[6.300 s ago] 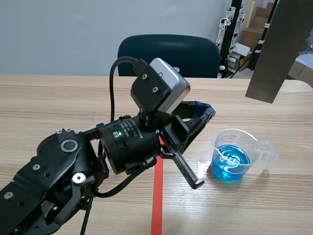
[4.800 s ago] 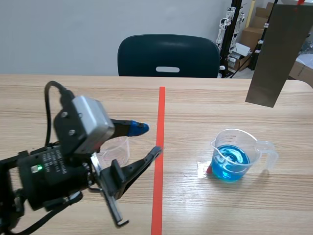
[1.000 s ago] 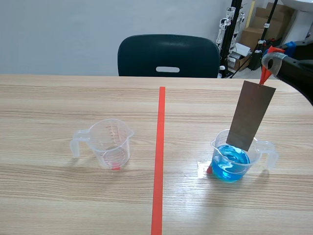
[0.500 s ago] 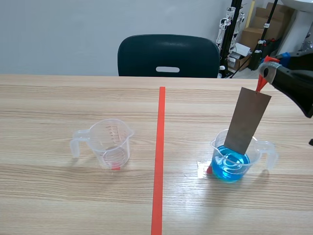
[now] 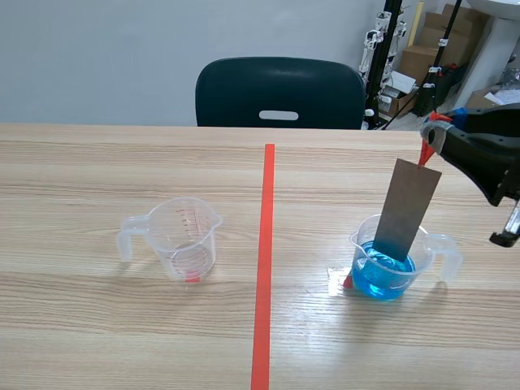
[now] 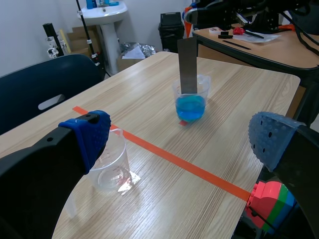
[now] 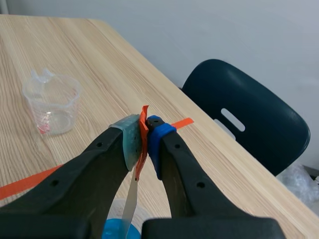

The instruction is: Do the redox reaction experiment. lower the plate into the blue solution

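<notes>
The right pincer (image 7: 144, 135) grips the metal plate (image 5: 406, 210) by its red tab (image 7: 144, 113), hanging it upright into the blue solution (image 5: 378, 278); the left pincer (image 6: 182, 142) gapes.

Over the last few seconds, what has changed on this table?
The left arm pulled back out of the scene view, uncovering the empty cup. The right jaws, holding the metal plate by its red tab, lowered it until its lower end reached the blue solution. Both cups stayed put.
</notes>
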